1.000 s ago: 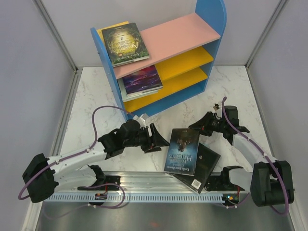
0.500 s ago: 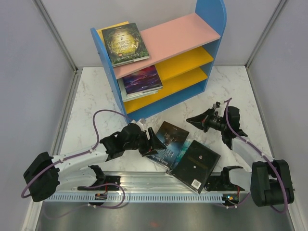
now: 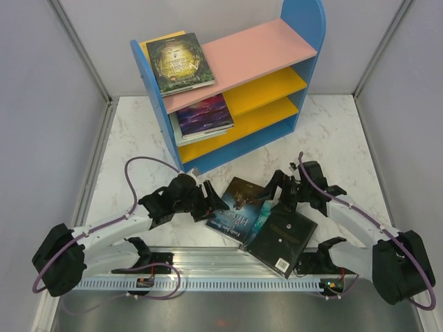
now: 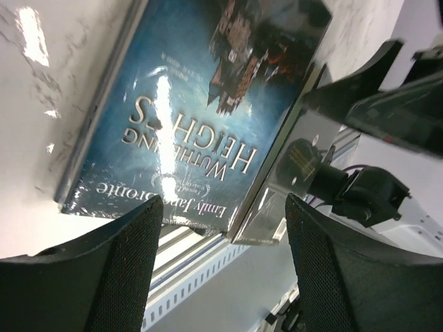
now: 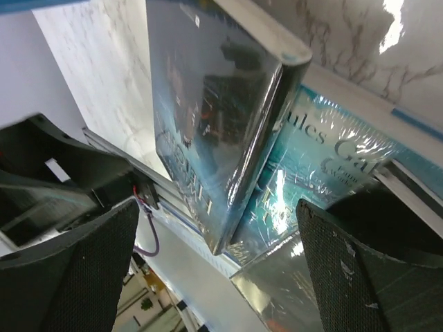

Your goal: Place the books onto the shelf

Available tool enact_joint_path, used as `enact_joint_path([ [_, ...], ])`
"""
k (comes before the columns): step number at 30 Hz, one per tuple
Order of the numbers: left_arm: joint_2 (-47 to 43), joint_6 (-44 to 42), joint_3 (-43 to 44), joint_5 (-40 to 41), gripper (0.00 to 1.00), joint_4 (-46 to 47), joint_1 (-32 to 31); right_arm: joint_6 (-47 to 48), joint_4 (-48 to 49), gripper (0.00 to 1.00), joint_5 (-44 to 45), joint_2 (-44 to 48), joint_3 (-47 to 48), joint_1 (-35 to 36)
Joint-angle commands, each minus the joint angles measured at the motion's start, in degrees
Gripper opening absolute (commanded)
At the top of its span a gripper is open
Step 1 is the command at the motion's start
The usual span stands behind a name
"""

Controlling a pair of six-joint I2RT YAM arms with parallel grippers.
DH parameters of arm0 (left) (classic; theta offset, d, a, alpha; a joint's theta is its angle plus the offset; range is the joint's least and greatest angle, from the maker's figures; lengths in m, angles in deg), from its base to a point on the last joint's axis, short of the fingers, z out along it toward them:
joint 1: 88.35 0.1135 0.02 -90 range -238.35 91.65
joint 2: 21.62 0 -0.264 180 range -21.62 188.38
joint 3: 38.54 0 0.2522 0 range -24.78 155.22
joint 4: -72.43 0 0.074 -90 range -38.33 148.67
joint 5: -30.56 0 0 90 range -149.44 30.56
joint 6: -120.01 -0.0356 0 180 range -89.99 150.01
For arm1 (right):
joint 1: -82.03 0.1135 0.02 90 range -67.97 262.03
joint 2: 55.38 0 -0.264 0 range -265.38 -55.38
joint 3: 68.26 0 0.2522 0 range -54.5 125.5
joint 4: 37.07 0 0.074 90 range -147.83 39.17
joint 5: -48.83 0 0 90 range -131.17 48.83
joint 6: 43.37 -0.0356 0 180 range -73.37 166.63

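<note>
My left gripper sits low over the table, at the left edge of the dark blue book. Fingers are apart w/ nothing clamped. In the left wrist view the book's near end, title "Wuthering Heights", lies in the gap ahead of the pads. My right gripper is at the same book's far right corner, jaws spread wide and holding nothing. The right wrist view shows the book's thick edge running between the two fingers. The dark blue book lies face up, approx. centre of the table and just in front of the shelf, resting partly on a teal book. The black book touches the blue one's right side, and its near corner reaches out over the metal rail at the table's near edge. On the shelf, the dark green book w/ gold emblem lies flat at the left end of the pink top board. A yellow book peeks out from under it. The purple galaxy book tops a small stack at the left end of the upper yellow board. I can't tell the other titles in that stack.
</note>
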Motion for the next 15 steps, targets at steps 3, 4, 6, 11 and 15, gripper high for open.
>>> enact_joint_path([
  [3, -1.8, -6.0, -2.8, 0.4, 0.76, -0.7, 6.1, -3.9, 2.7, 0.98, 5.9, 1.5, -6.4, 5.3],
  [4, -0.2, -6.6, -3.2, -0.2, 0.76, 1.3, 6.8, -4.3, 3.3, 0.98, 6.2, 1.3, -7.0, 5.6],
  [6, 2.6, -8.6, -4.3, -2.2, 0.76, 3.6, 8.5, -5.2, 4.5, 0.98, 7.0, 0.7, -8.3, 5.8],
  [11, 17.3, -9.9, -7.3, -10.1, 0.73, 18.6, 10.1, -9.4, 10.3, 0.98, 8.1, -0.2, -12.3, 6.4],
  [15, 23.4, -7.6, -8.3, -14.8, 0.72, 28.1, 10.0, -14.3, 16.6, 0.98, 10.1, -1.6, -15.8, 8.6],
])
